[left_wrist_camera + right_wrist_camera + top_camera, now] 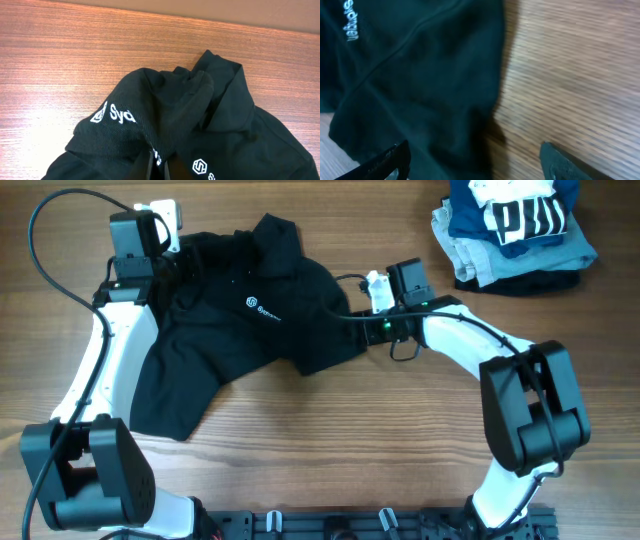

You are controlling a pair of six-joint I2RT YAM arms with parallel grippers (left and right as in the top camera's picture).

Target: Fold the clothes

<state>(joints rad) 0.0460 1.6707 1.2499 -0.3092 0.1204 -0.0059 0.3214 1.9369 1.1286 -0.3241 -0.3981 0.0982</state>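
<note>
The black polo shirt [230,330] lies rumpled on the wooden table, left of centre, with a small white logo on the chest. My left gripper [176,258] is at the shirt's upper left. In the left wrist view its fingers [160,167] are shut on a fold of the shirt [165,100] beside the sleeve's white print. My right gripper [352,315] is at the shirt's right edge. In the right wrist view its fingers [475,155] are wide open, one over the black fabric [420,75] and one over bare wood.
A pile of clothes sits at the back right: a navy garment with large white lettering [515,210] on top of pale blue-grey folded garments [470,255]. Bare wooden table [350,440] stretches in front of the shirt.
</note>
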